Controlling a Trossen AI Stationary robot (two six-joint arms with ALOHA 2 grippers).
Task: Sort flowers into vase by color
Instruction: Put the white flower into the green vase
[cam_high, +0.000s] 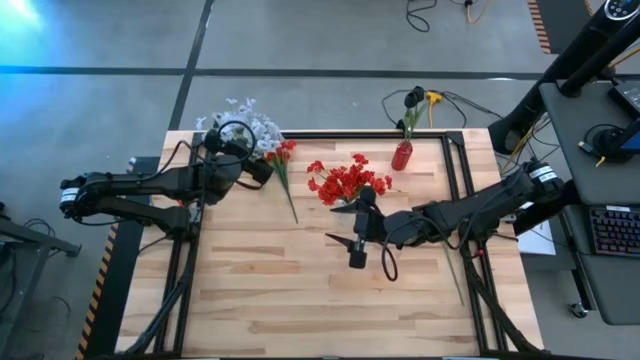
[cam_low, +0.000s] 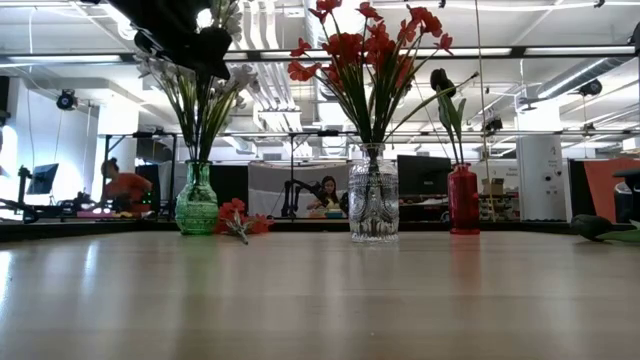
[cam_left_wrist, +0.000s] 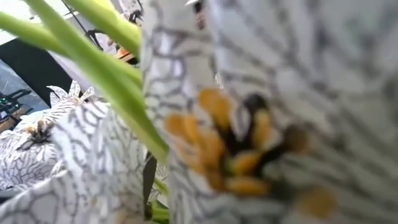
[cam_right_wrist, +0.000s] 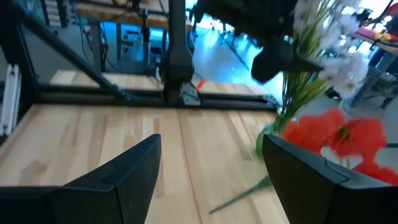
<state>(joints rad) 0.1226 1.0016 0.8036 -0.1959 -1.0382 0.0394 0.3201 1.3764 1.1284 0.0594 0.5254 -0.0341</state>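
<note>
Three vases stand along the table's (cam_high: 300, 300) far edge. The green vase (cam_low: 197, 212) holds the white flowers (cam_high: 248, 122). The clear vase (cam_low: 373, 208) holds the red flowers (cam_low: 365, 48). The red vase (cam_low: 462, 200) holds one dark flower (cam_low: 441, 80). A loose red flower (cam_high: 284, 165) lies flat on the table just beside the green vase, stem pointing toward the table's middle.

Left gripper (cam_high: 247, 150) sits among the white blossoms above the green vase; its fingers are spread. Right gripper (cam_right_wrist: 211, 162) hovers near the table's middle, close to the clear vase, fingers spread apart and holding nothing.
</note>
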